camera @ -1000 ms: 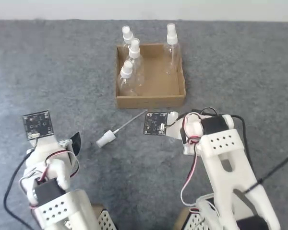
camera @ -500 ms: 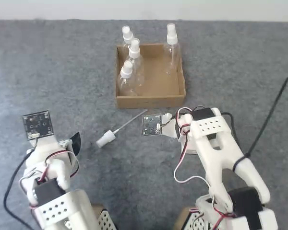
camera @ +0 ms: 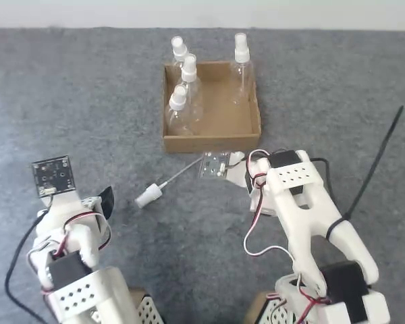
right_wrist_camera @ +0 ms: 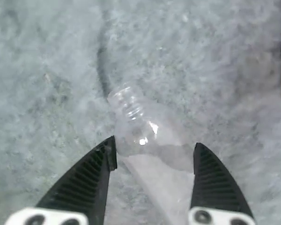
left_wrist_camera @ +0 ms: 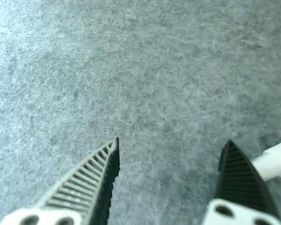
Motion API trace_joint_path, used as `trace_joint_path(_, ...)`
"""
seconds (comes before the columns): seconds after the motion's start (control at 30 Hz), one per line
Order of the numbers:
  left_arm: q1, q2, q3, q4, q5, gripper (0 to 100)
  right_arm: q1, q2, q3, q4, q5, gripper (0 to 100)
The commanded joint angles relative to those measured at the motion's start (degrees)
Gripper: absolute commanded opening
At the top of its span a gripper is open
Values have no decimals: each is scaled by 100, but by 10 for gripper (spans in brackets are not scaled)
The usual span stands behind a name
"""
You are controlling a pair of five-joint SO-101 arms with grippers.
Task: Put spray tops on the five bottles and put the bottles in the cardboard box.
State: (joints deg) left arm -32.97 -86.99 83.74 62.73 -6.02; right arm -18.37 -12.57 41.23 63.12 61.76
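Observation:
A clear bottle [right_wrist_camera: 140, 126] without a top lies on the grey carpet, its threaded neck pointing away. My right gripper [right_wrist_camera: 154, 146] is closed, one finger on each side of the bottle's body. In the high view the right arm [camera: 287, 179] is just in front of the cardboard box [camera: 212, 143], where several bottles with white spray tops stand, such as one at the back right [camera: 241, 57]. A loose spray top [camera: 149, 196] with its long tube lies on the carpet left of the arm. My left gripper [left_wrist_camera: 173, 143] is open over bare carpet, the spray top [left_wrist_camera: 276, 161] just beside one finger.
Grey carpet covers the whole table. A black cable tie [camera: 378, 169] sticks up from the right arm. The box's front right part [camera: 233, 118] holds no bottle. Open carpet lies to the left and right of the box.
The right arm has turned its wrist and moved down a little. The left arm, spray top and box have not moved.

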Motion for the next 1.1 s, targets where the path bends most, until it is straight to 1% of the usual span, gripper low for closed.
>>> trace_joint_path(0.0,-26,-88,-48,-141,70,319,66,-40,-273,13,-932,152)
trace_joint_path(0.1,-26,-88,-4,-167,70,319,57,-40,-273,13,-1574,154)
trace_joint_path(0.17,-26,-88,-4,-167,70,319,48,-40,-273,13,-1855,155)
trace_joint_path(0.3,-26,-88,4,-167,70,319,48,-22,-273,31,-1969,156)
trace_joint_path(0.37,-26,-88,4,-167,70,319,48,13,-281,145,-1925,177)
trace_joint_path(0.47,-26,-88,4,-167,70,319,40,13,-281,426,-1442,269)
trace_joint_path(0.53,-26,-88,4,-167,70,319,57,13,-281,523,-1108,305)
trace_joint_path(0.7,-26,-88,4,-167,70,319,84,22,-246,541,-62,307)
trace_joint_path(0.8,-26,-88,4,-167,70,319,84,22,-246,541,422,307)
trace_joint_path(0.93,-26,-88,4,-167,70,319,92,31,-237,541,853,307)
trace_joint_path(1.07,-26,-88,4,-167,70,319,145,40,-237,523,1020,307)
